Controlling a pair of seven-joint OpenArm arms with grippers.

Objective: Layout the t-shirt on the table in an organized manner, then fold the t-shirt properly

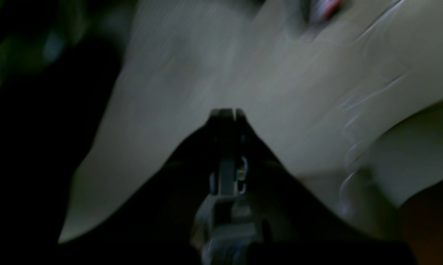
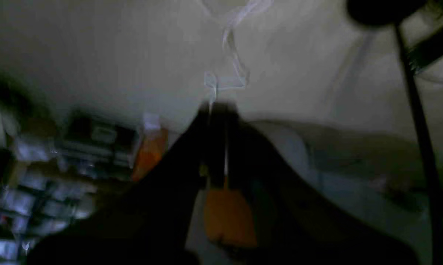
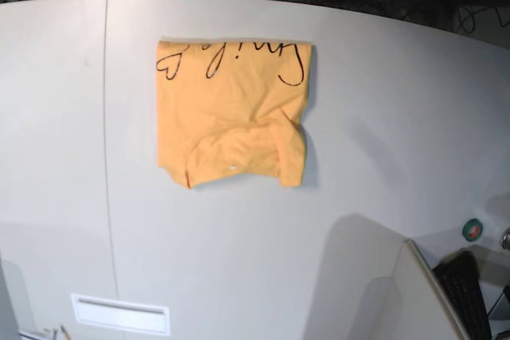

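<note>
The t-shirt (image 3: 233, 113) is lying folded on the tabletop (image 3: 382, 101), in the far-middle part, well apart from both arms; neither arm is appearing in base view, so which is nearer I cannot tell. Its long axis is running far-to-near. Light orange, black script w/ heart along far edge, near edge a bit rumpled. Left gripper (image 1: 227, 112) and right gripper (image 2: 221, 108) are both closed, holding nothing.
</note>
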